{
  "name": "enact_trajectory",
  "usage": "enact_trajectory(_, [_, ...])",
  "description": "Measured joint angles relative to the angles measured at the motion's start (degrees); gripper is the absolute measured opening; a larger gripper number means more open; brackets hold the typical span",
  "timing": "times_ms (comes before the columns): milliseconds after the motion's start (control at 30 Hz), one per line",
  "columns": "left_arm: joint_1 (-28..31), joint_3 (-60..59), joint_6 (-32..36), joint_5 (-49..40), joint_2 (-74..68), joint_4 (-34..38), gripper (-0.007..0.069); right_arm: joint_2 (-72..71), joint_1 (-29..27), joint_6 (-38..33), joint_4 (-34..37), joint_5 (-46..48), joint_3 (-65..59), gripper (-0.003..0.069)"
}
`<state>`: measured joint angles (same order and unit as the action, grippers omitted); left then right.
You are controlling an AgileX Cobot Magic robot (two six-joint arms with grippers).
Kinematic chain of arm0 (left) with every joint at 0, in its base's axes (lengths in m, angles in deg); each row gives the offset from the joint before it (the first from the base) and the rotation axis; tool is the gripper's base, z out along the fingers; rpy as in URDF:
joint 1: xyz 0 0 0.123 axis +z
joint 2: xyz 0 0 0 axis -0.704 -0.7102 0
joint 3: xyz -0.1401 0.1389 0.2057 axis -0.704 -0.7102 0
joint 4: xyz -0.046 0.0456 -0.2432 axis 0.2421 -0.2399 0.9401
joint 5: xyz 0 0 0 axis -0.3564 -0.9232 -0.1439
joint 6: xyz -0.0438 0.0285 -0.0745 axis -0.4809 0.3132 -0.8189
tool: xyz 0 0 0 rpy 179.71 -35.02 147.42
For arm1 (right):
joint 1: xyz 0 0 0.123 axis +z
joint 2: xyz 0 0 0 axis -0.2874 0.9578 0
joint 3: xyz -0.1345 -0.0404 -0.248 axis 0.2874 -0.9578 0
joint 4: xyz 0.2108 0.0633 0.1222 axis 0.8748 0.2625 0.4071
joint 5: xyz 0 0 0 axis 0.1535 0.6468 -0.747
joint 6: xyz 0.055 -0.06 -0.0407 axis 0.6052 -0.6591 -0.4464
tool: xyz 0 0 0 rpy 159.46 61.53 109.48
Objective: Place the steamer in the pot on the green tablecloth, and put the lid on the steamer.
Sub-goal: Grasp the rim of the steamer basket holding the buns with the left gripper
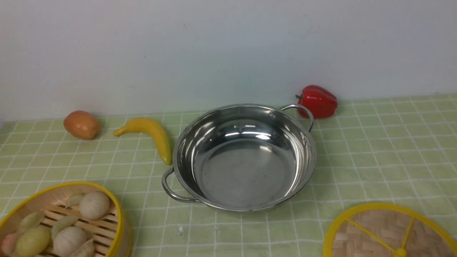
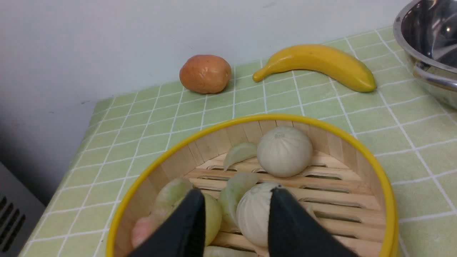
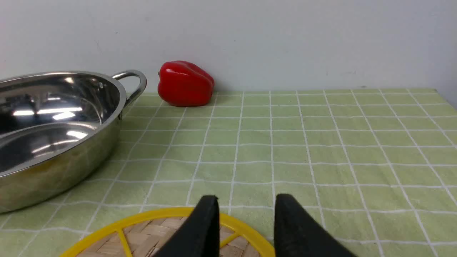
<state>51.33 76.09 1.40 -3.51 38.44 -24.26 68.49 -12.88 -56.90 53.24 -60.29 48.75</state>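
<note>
Stainless steel shows bare in the middle of the green tablecloth [image 1: 375, 142]: the pot [image 1: 242, 167] stands empty, so neither step of the task is done yet. The steamer [image 1: 119, 214], loaded with buns and dumplings [image 1: 94, 205], sits on the cloth at the near left, apart from the pot. The lid [image 1: 378, 228] lies flat at the near right, also clear of it.

The left gripper [image 2: 237, 192] hovers short of the steamer, its fingers spread and nothing between them. The right gripper [image 3: 246, 197] hangs short of the lid, also parted and grasping nothing.

Both arms look poised for a pick. As I judge it, everything is left to do: seize the steamer, set it in the pot, then cap it with the lid. A banana [image 1: 150, 134] lies just beside the pot's left rim and a red pepper [image 1: 317, 101] behind its far handle.
</note>
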Motion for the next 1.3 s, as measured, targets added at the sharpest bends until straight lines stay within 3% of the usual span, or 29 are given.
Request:
enact_trajectory(833, [0.0, 0.0, 0.1, 0.0, 0.0, 0.0, 0.0243, 0.0, 0.0, 0.0, 0.0, 0.0, 0.0, 0.0242])
enact_trajectory(1033, [0.0, 0.0, 1.2, 2.4, 0.0, -3.0, 0.0243, 0.0, 0.0, 0.0, 0.0, 0.0, 0.0, 0.0242])
enact_trajectory(1300, [0.0, 0.0, -4.8, 16.2, 0.0, 10.4, 0.0243, 0.0, 0.0, 0.0, 0.0, 0.0, 0.0, 0.0242])
